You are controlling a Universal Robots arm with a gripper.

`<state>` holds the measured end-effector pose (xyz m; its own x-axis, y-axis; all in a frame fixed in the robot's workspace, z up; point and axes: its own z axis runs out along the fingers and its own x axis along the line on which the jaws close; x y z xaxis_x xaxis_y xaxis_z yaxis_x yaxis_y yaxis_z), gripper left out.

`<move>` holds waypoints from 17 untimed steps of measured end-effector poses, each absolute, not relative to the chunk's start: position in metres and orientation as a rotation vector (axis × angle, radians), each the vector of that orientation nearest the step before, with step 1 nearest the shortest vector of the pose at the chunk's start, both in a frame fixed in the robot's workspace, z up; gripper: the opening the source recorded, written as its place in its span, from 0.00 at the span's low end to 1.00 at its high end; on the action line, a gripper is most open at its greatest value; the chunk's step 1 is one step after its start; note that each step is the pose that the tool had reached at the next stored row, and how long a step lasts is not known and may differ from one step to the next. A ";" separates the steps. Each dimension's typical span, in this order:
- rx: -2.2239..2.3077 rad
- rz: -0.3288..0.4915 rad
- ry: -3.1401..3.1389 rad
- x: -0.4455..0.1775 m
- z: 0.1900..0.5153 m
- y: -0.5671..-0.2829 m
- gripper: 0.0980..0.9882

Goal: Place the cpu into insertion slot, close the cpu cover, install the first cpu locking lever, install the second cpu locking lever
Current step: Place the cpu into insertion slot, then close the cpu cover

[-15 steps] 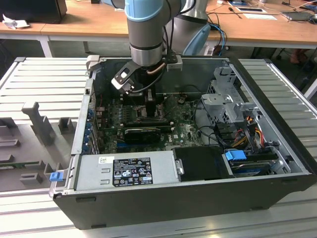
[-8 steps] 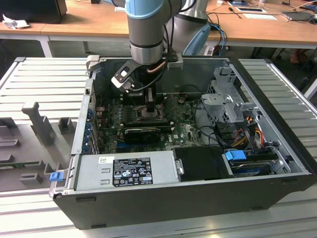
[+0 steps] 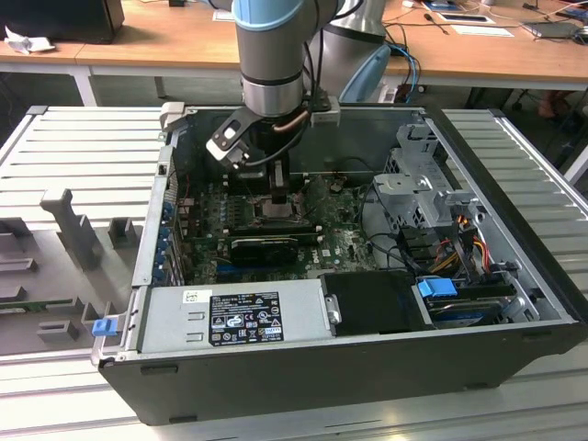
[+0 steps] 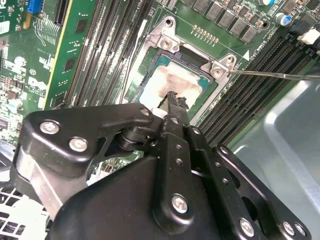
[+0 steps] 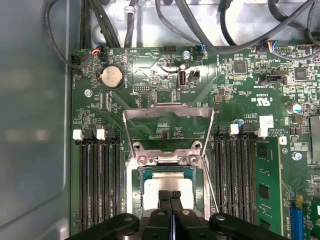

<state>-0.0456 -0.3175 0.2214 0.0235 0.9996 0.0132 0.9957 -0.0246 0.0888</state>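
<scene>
The cpu (image 5: 167,181), a square chip with a pale smeared metal top, lies flat inside the insertion slot (image 5: 131,187), whose silver rim frames it. In the second wrist view the cpu (image 4: 165,80) sits level in the insertion slot (image 4: 147,55). My gripper (image 5: 170,194) is shut, and its black fingertips press together on the chip's top near one edge, as the gripper (image 4: 175,99) shows from the side. The cpu cover (image 5: 167,110) stands swung up off the socket on its hinge. A thin locking lever (image 4: 280,75) sticks out unlatched beside the socket. My gripper (image 3: 276,197) hangs over the motherboard in the open case.
Memory slots (image 5: 97,180) flank the socket on both sides, with one green module (image 5: 263,185) fitted. A grey power-supply box (image 3: 234,317) lines the case's near wall, a drive cage (image 3: 423,175) and loose cables (image 3: 450,239) fill the exterior view's right.
</scene>
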 end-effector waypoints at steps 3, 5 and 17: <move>2.208 0.109 2.156 -0.046 0.224 -0.318 0.01; 2.208 0.109 2.156 -0.046 0.225 -0.318 0.01; 2.219 0.092 2.165 -0.037 0.230 -0.318 0.01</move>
